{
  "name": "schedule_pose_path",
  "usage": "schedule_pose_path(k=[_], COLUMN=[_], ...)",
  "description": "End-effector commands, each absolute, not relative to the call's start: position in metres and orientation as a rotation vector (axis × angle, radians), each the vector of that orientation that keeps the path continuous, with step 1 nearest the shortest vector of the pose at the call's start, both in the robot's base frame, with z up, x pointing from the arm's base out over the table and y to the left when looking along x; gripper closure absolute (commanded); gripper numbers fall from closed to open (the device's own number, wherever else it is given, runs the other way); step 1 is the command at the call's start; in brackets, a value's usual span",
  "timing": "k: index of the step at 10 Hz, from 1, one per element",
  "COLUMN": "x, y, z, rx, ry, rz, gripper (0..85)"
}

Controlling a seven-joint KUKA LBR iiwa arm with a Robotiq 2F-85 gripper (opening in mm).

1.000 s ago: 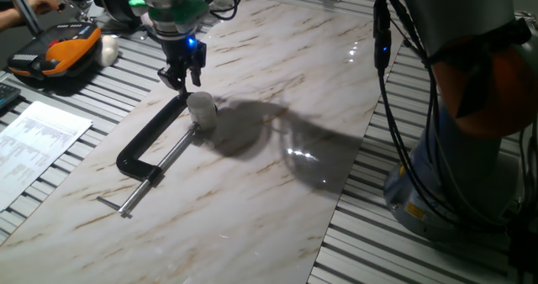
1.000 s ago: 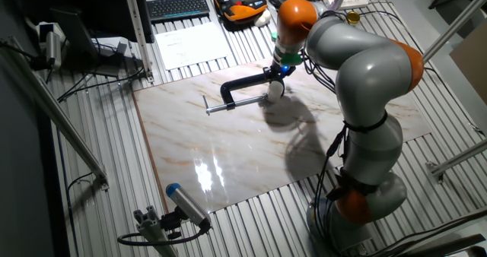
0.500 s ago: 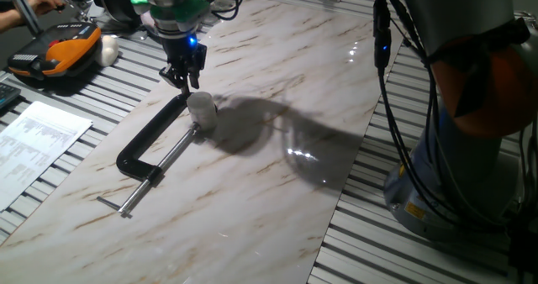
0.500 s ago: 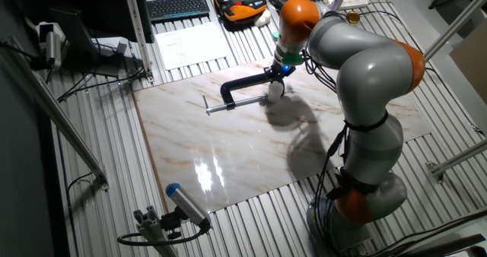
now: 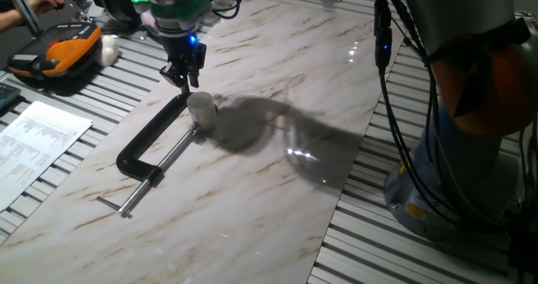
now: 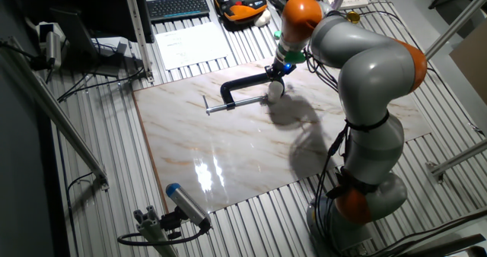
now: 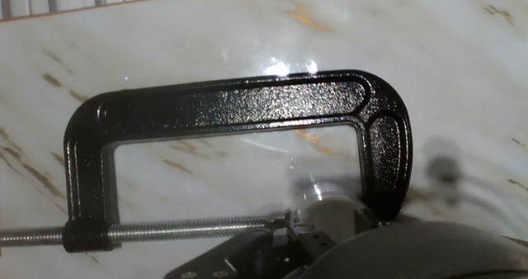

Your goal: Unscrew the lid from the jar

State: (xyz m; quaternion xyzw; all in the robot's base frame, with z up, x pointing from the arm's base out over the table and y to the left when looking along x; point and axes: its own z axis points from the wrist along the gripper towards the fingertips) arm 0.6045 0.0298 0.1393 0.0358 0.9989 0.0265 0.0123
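Note:
The jar [image 5: 203, 116] is small and whitish, with the white lid [image 5: 200, 101] on top. It stands on the marble slab, pinched at the end of the black C-clamp's [image 5: 148, 139] screw. My gripper [image 5: 185, 76] hangs just above and to the left of the lid, not touching it. Its fingers are a little apart with nothing between them. In the other fixed view my gripper [image 6: 278, 68] is over the jar [image 6: 273, 92]. In the hand view the jar [image 7: 334, 217] is blurred at the bottom, beside the clamp frame [image 7: 239, 106].
An orange case [image 5: 59, 53] and a white lump [image 5: 108, 49] lie at the far left on the slatted table. A printed sheet [image 5: 38, 141] lies by the slab's left edge. A keyboard [image 6: 179, 6] sits at the back. The arm's base [image 6: 358, 196] stands beside the slab.
My gripper has stayed in the same place above the jar. The jar, lid and clamp have not moved.

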Motion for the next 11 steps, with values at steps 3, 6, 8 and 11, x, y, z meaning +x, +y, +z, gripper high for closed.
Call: schedule_pose_path(k=[3,6,8,11], x=[0.611,0.613,0.612,0.615], y=[0.024,0.018,0.015,0.024], z=[0.137,0.127,0.119,0.12], rx=[0.115,0.057,0.057,0.13], ry=[3.098,3.066,3.063,3.102], rz=[0.022,0.036,0.033,0.012], gripper=[51.0,51.0,51.0,51.0])
